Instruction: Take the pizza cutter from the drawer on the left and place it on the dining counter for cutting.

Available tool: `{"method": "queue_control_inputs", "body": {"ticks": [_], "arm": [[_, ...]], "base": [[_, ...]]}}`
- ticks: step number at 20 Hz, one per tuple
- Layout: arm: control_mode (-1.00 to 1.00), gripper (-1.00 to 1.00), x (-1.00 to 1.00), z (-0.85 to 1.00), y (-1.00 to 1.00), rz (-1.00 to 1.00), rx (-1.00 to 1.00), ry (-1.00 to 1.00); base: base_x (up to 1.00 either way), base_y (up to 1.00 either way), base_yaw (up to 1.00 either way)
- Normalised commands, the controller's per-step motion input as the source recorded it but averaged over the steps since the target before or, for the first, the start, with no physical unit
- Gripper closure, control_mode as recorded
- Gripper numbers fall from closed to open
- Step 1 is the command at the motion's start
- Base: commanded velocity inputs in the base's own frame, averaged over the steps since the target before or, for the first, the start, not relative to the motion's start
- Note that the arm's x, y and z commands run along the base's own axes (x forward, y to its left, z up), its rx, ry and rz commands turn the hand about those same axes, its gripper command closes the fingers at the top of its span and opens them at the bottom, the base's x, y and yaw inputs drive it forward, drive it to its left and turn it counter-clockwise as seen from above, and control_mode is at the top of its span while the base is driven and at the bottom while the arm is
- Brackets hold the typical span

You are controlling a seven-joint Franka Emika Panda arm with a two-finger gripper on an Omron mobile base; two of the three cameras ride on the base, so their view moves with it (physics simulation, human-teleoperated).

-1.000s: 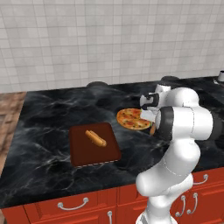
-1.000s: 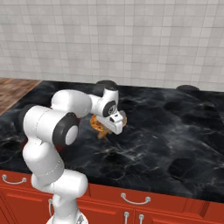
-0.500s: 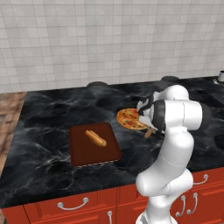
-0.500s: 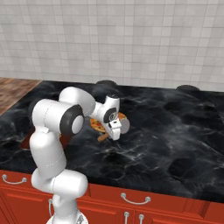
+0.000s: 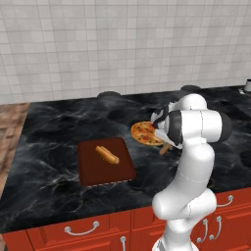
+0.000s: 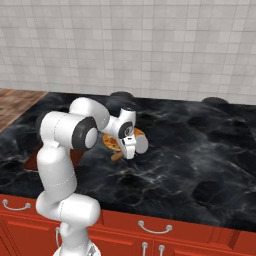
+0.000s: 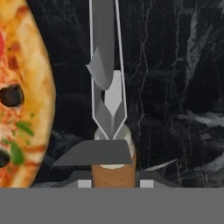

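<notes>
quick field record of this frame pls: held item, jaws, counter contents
held item: pizza cutter with silver-grey wheel and brown wooden handle, clamped at the handle
gripper: jaws shut on the handle, low over the counter beside the pizza
pizza: round topped pizza, flat on the black marble dining counter
board: dark red-brown cutting board carrying a bread roll, left of the pizza
cutter status: not yet released

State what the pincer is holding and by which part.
The pincer holds the pizza cutter by its brown wooden handle, wheel pointing away, beside the pizza.
</notes>
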Motion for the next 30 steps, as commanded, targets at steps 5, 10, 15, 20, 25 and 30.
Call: {"method": "queue_control_inputs", "body": {"ticks": [5,10,15,20,25,30], "arm": [[-1.0,1.0,0.0,-0.25,0.0,-0.04,0.0,0.01],[-1.0,-1.0,0.0,-0.08,0.0,-0.02,0.0,0.0],[-1.0,-1.0,0.0,0.0,0.0,0.0,0.0,0.0],[-1.0,-1.0,0.0,0.0,0.0,0.0,0.0,0.0],[-1.0,-1.0,0.0,0.23,0.0,0.0,0.0,0.0],[-1.0,-1.0,-0.05,0.7,0.0,0.0,0.0,0.0]], "base": [[0.0,0.0,0.0],[0.0,0.0,0.0],[0.0,0.0,0.0],[0.0,0.0,0.0],[0.0,0.0,0.0],[0.0,0.0,0.0]]}}
